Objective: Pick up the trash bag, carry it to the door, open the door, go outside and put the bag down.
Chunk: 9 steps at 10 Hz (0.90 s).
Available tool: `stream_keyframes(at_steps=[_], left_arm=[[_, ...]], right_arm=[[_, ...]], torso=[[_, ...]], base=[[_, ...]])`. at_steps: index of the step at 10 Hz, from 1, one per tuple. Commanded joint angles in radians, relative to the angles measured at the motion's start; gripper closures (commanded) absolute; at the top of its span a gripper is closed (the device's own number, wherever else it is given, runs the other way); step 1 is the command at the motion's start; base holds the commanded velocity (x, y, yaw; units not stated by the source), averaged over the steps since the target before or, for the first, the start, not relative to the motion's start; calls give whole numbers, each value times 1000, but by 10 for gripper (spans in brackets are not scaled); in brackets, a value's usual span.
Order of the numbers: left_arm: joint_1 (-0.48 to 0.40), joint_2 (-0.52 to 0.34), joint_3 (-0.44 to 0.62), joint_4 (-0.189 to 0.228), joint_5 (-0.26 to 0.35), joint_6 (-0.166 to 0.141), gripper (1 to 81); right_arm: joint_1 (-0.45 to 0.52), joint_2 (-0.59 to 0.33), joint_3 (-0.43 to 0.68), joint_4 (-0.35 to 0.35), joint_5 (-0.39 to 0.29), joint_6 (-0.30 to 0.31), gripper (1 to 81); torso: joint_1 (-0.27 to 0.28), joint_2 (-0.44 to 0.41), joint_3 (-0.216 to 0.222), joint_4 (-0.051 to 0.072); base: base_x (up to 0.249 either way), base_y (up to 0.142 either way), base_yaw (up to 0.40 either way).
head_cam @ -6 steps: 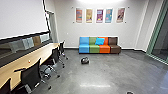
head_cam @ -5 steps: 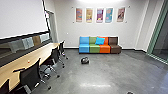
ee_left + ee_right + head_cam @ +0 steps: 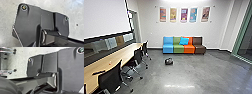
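Concrete floor (image 3: pixel 204 75) spreads ahead of you in the head view, with a many-coloured sofa (image 3: pixel 178 49) along the far wall and office chairs (image 3: pixel 111 78) beside a long wooden surface (image 3: pixel 119 54) at left. Your trash bag (image 3: pixel 168 62) appears to be the small bundle on the floor, between the chairs and the sofa, well ahead of you. Expect it to be light, soft and a little slippery, liable to sag or tear; you'd best pinch it by whatever gathers on top, though a knot is too small to tell. It looks dark, squat and rounded, with a paler patch above.

Your left wrist view gives the robot's own dark plate (image 3: pixel 30 23) over pale floor; you cannot tell whether the left gripper is apart or together.

Your right wrist view has chair castors (image 3: pixel 14 70) near that plate; you cannot tell the right gripper's state either.
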Motion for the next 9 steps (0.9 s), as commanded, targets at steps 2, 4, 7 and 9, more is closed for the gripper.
stream_keyframes(at_steps=[2, 4, 7, 9], left_arm=[[-55, -3, 5, 5, 55, 4, 10], [-53, 3, 5, 5, 55, 4, 10], [-55, 13, 5, 5, 55, 4, 10], [-55, 14, 5, 5, 55, 4, 10]], right_arm=[[50, -6, 25, 8, -58, -2, 10], [49, -9, 21, 8, -58, -2, 10], [49, -19, 25, 8, -57, -2, 10], [50, -18, 25, 8, -57, -2, 10]], torso=[[0, 0, 0, 0], [0, 0, 0, 0], [0, 0, 0, 0], [0, 0, 0, 0]], base=[[159, 0, 0], [159, 0, 0], [159, 21, 0], [159, 72, 0]])
